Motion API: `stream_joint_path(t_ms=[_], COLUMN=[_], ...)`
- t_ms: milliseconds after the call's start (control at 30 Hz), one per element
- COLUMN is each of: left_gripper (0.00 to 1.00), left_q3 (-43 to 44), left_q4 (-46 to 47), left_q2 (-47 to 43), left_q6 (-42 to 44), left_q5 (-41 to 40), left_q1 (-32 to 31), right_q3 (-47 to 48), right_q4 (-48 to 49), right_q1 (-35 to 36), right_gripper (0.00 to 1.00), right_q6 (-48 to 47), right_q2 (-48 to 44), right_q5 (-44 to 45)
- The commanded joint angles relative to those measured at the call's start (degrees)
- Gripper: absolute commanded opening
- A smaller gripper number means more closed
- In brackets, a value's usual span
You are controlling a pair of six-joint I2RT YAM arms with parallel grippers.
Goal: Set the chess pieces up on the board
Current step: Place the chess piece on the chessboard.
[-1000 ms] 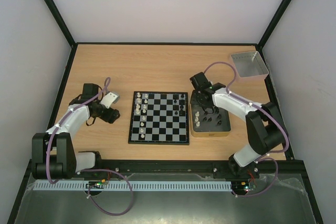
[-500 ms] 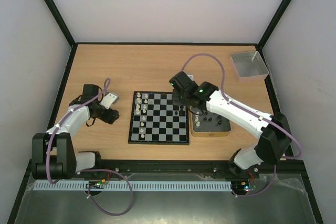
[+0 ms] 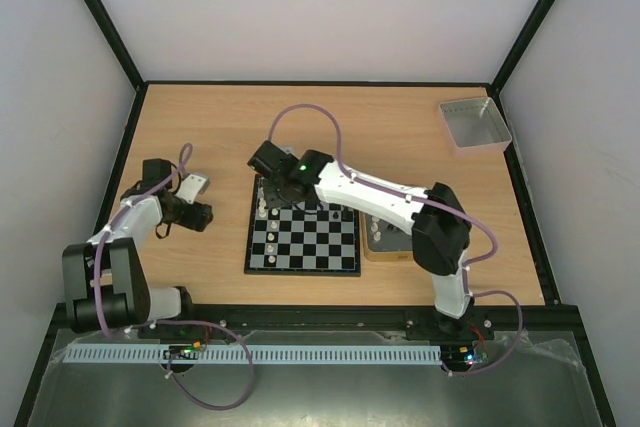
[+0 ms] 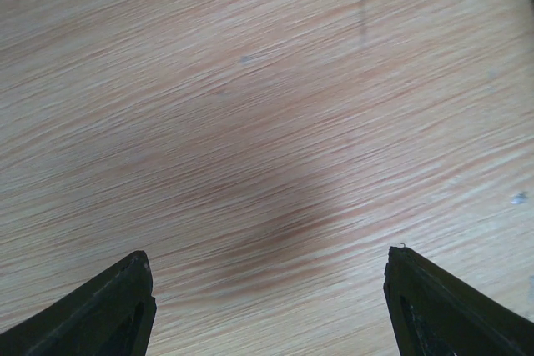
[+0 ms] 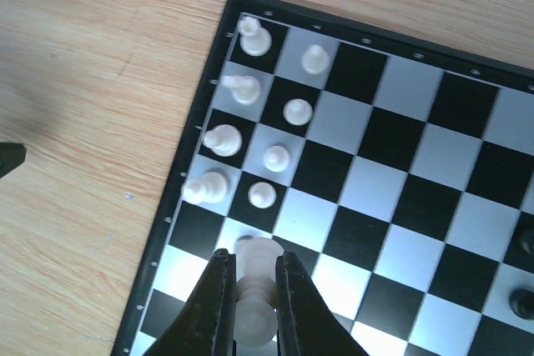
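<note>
Right gripper (image 5: 254, 258): fingers (image 5: 215, 306) closed in a pinch on one white piece (image 5: 254, 293), one finger on each side of it. The piece hangs over the board (image 5: 417, 149), farther in than the edge column nearest the bare wood. It does not touch the surface.

Just beyond it, eight white pieces (image 5: 276, 157) stand in two columns of four, filling that corner. Two black pieces (image 5: 524, 241) show at the opposite edge.

From above, the right arm reaches across the board from the tin (image 3: 402, 249) beside it. A grey tray (image 3: 473, 124) sits at the far right corner of the table (image 3: 330, 117).

Left gripper (image 4: 267, 253): fingers (image 4: 125, 306) spread wide, nothing between them, over bare wood well left of the board.
</note>
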Motion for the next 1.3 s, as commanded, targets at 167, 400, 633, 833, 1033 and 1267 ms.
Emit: stream_joint_path(t_ms=[167, 400, 633, 833, 1033, 1267], left_gripper=[0.75, 0.75, 0.75, 0.75, 0.75, 0.75], left_q3=[1.2, 0.9, -0.6, -1.1, -1.4, -1.5], left_q4=[0.7, 0.5, 0.9, 0.7, 1.0, 1.3], left_q2=[1.9, 1.5, 0.7, 0.6, 0.7, 1.4], left_q6=[-0.6, -0.6, 0.0, 0.5, 0.7, 0.7], left_q5=[1.0, 1.7, 2.2, 2.4, 2.7, 3.0], left_q1=[4.2, 5.1, 5.7, 6.3, 6.7, 6.9], right_q3=[12.5, 16.7, 16.0, 15.8, 15.8, 14.5], right_q4=[-7.5, -10.0, -8.9, -7.2, -5.8, -4.3], right_q1=[4.7, 7.1, 7.2, 7.2, 6.8, 5.6], right_gripper=[0.07, 0.07, 0.07, 0.07, 0.07, 0.07], right_q6=[-2.6, -4.0, -4.2, -4.3, -4.4, -4.4], right_q2=[9.4, 13.3, 15.4, 17.3, 18.4, 18.2], right_q5=[-0.6, -0.6, -0.5, -0.3, -0.5, -0.7])
